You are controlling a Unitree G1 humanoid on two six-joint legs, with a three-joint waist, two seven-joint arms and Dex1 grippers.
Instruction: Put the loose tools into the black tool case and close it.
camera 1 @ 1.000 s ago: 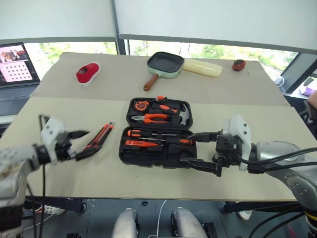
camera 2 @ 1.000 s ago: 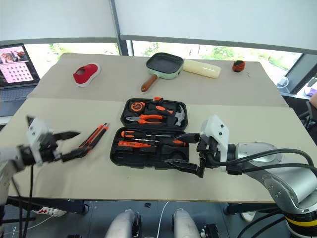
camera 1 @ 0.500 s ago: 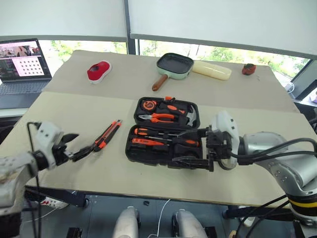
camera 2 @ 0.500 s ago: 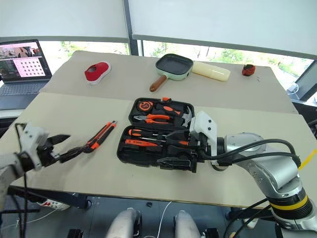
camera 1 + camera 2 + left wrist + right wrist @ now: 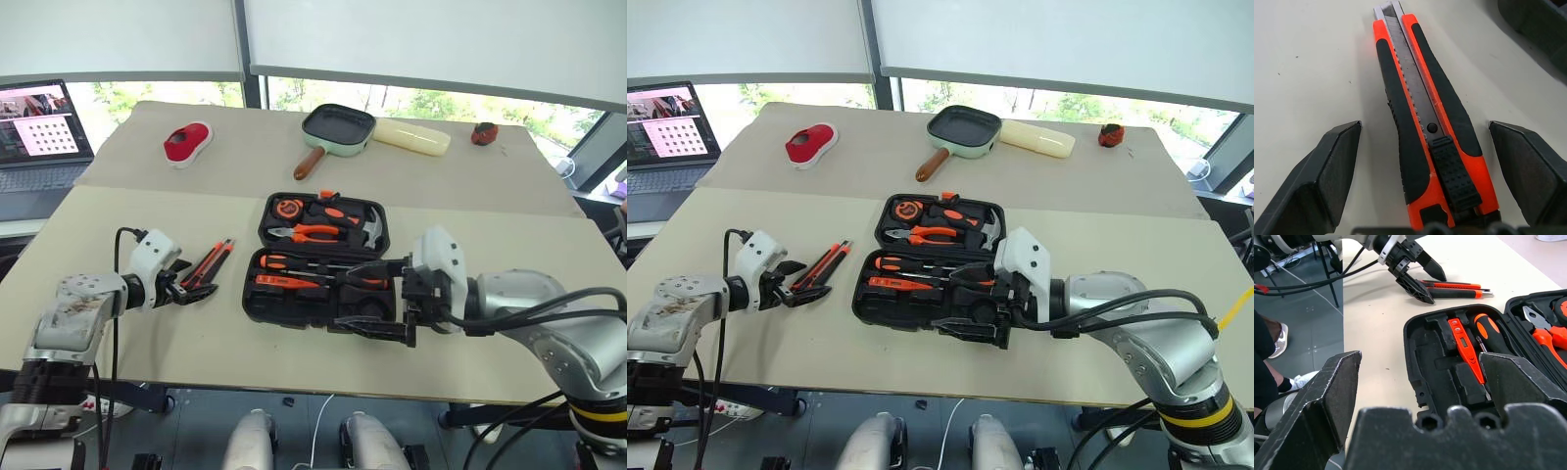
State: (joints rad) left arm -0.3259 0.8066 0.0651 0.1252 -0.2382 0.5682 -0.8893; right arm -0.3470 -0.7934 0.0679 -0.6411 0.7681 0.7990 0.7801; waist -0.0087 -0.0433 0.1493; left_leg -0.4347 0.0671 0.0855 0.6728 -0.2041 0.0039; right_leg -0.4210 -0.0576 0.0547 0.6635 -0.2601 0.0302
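Where the left gripper [image 5: 186, 286] hung short of the knife [image 5: 208, 265] a second ago, in the left eye view it has now come forward to the knife's near end, at about 9 o'clock from the case [image 5: 318, 264]. Its fingers are spread wide, one on each side of the handle, not yet pinching it. My reading: the grasp is lined up, and closing would be the next step. The case lies open mid-table with screwdrivers [image 5: 313, 272] in its near half. The right gripper [image 5: 380, 299] hangs wide open and empty over the case's near right corner, much as before.

From the right eye view, the same layout: knife [image 5: 821, 267] at 9 o'clock of the case [image 5: 929, 262], left gripper [image 5: 798, 282] at its near end.

Through the left wrist view, the knife [image 5: 1425, 127] runs straight up between the two fingers [image 5: 1327, 176], with bare table showing on both sides.

Through the right wrist view, the open case [image 5: 1459, 357] lies just beyond the spread fingers [image 5: 1317, 401], and the left gripper [image 5: 1418, 276] sits at the knife [image 5: 1454, 289] beyond it.
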